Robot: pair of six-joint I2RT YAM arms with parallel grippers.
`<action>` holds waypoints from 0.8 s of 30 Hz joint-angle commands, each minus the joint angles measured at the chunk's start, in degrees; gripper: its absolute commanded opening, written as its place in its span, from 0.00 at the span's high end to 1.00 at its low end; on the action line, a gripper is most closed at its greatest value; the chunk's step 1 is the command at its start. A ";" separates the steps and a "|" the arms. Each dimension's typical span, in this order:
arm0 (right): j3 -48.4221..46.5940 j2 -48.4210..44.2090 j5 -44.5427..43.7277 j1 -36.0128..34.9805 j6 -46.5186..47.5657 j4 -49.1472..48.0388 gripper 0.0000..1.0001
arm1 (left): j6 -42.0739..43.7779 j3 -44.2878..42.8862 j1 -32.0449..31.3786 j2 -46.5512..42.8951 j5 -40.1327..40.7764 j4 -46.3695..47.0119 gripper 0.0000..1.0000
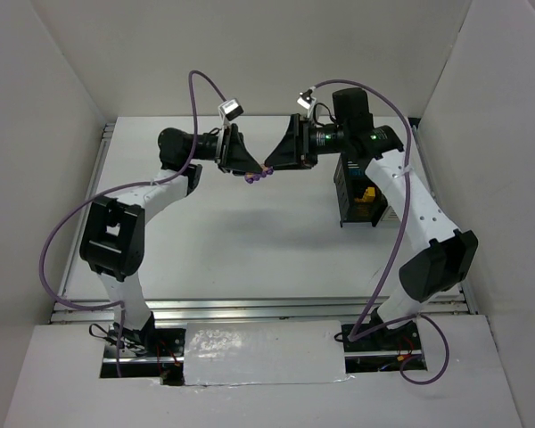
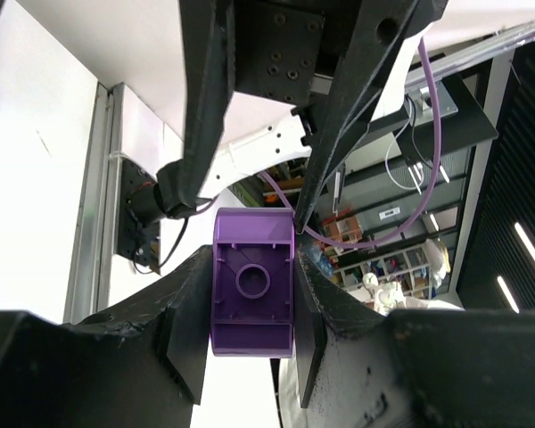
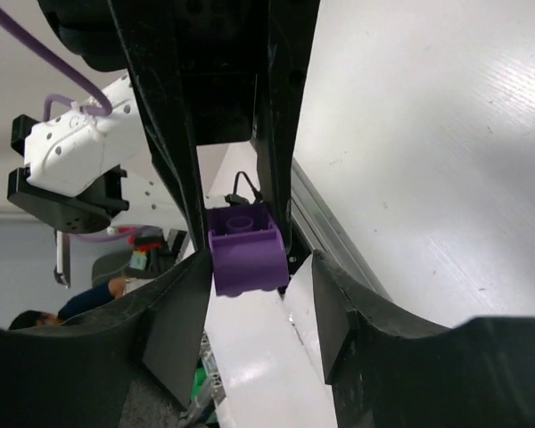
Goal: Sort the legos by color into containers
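Note:
A purple lego hangs in mid-air above the table's far middle, where both grippers meet tip to tip. My left gripper is shut on it: in the left wrist view the lego sits squeezed between both pads, hollow underside facing the camera. My right gripper faces it, open. In the right wrist view the lego is at the tips of my spread fingers, held by the left gripper's fingers above. A black bin with a yellow lego inside stands under the right arm.
A white bin edge shows beside the black bin, mostly hidden by the right arm. White walls enclose the table on three sides. An aluminium rail runs along the near edge.

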State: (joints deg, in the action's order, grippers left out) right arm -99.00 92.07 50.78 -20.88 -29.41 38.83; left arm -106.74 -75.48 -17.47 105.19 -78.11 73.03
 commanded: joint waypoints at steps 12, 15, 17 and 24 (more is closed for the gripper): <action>6.89 -2.51 12.50 0.40 -12.07 -17.89 0.45 | -1.98 -1.86 0.43 0.02 1.11 23.29 1.00; 8.03 -2.25 12.58 0.23 -14.27 -21.67 0.46 | -3.21 -1.69 -0.10 0.28 1.03 24.61 1.00; 7.95 -1.90 12.50 0.23 -15.06 -22.13 0.49 | -3.39 -1.33 -0.10 0.28 1.02 24.88 1.00; 8.03 -0.84 12.15 0.05 -16.03 -22.48 0.66 | -6.46 -2.83 -0.63 1.16 0.76 28.21 1.00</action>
State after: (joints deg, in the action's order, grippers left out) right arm -90.41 91.55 61.14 -20.60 -43.79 21.80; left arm -111.48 -76.05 -17.02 105.67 -76.84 74.32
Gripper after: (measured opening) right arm 0.404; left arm 0.476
